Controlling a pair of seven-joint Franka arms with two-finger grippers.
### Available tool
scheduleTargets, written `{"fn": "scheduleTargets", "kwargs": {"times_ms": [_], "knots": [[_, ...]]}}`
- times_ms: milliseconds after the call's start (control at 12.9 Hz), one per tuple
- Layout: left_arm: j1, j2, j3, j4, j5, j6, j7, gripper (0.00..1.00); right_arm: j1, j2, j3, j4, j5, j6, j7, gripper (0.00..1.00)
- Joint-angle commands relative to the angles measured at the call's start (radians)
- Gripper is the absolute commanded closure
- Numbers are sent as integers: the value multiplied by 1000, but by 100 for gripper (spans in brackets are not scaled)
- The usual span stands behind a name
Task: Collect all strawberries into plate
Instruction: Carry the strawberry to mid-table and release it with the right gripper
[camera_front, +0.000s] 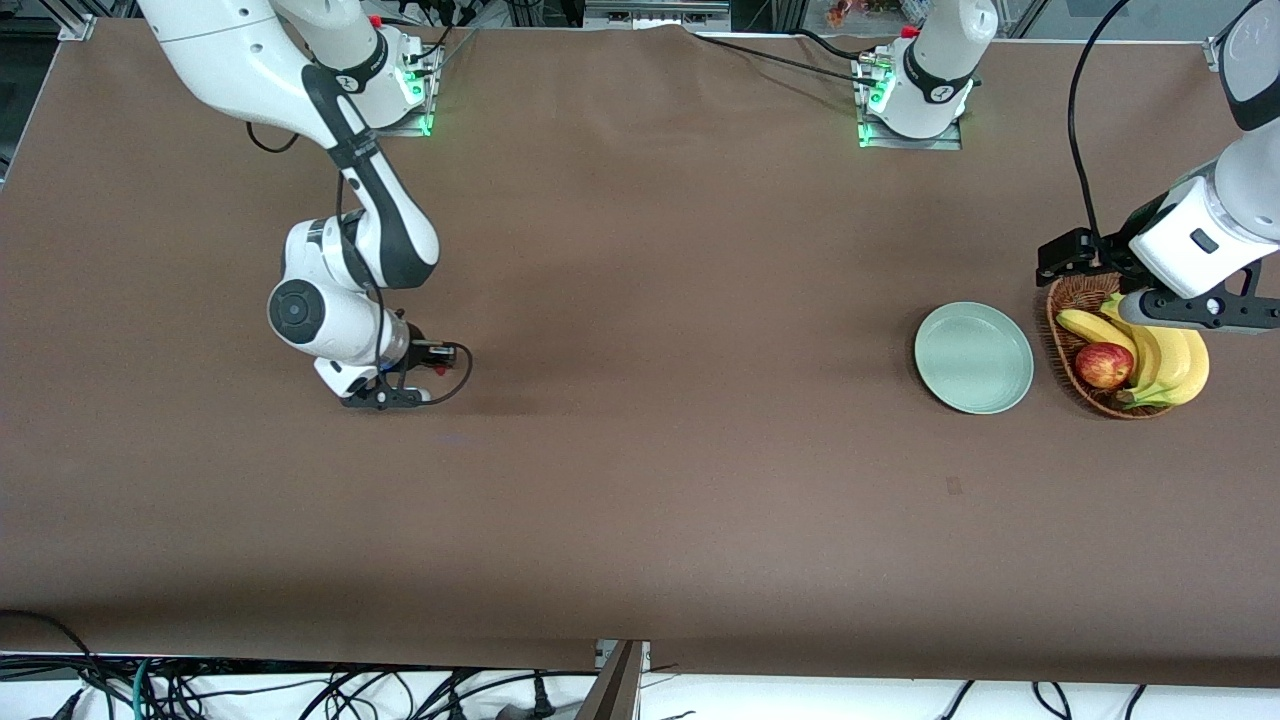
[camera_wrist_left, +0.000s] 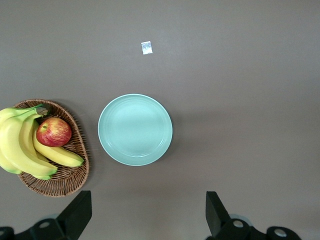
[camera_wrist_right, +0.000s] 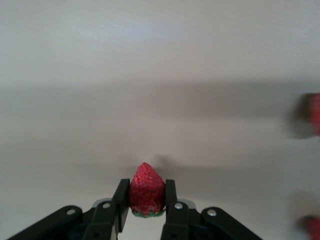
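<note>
The right claw (camera_wrist_right: 145, 205) is pressed in on a strawberry (camera_wrist_right: 147, 190), pinching it from both sides with the pointed tip sticking out past the fingertips and the green top tucked back between them. In the front view this claw (camera_front: 400, 385) sits low over the desk (camera_front: 640, 480) toward the right arm's end, and just a small red bit of the berry shows there by the fingers. The step in hand looks like the lift and carry of this first berry, and doing it well likely means rising straight up before any sideways travel, keeping the squeeze gentle enough not to bruise so small and soft a fruit, and carrying it the whole way along the desk to the plate (camera_front: 974, 357) before letting go low over its middle so it does not roll off the rim. Two more strawberries show as blurred red shapes at the edge of the right wrist view, one (camera_wrist_right: 314, 114) and another (camera_wrist_right: 313, 227), both lying on the desk near the claw and apart from the held berry; they remain to be gathered. The plate is bare, well apart from the right claw, at the left arm's end of the desk, just beside a basket (camera_front: 1066, 322) that holds bananas (camera_front: 1170, 360) and an apple (camera_front: 1103, 365). The left claw (camera_wrist_left: 145, 215) waits in the air with its fingers spread wide, over the basket in the front view, its wrist camera looking down on the plate (camera_wrist_left: 135, 129).
</note>
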Motion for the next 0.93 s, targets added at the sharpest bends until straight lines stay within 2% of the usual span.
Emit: {"fn": "scheduleTargets", "kwargs": {"times_ms": [0, 465, 697, 852], "knots": [[-3, 9, 8, 22, -23, -7, -9, 0, 66, 31, 42, 177, 15, -75, 218, 91], [-1, 9, 8, 17, -27, -7, -9, 0, 359, 314, 45, 611, 13, -34, 796, 86], [7, 9, 8, 2, -37, -10, -15, 0, 487, 410, 43, 648, 10, 216, 996, 74], [17, 8, 10, -6, -37, -5, -13, 0, 555, 447, 33, 645, -4, 317, 1078, 56]]}}
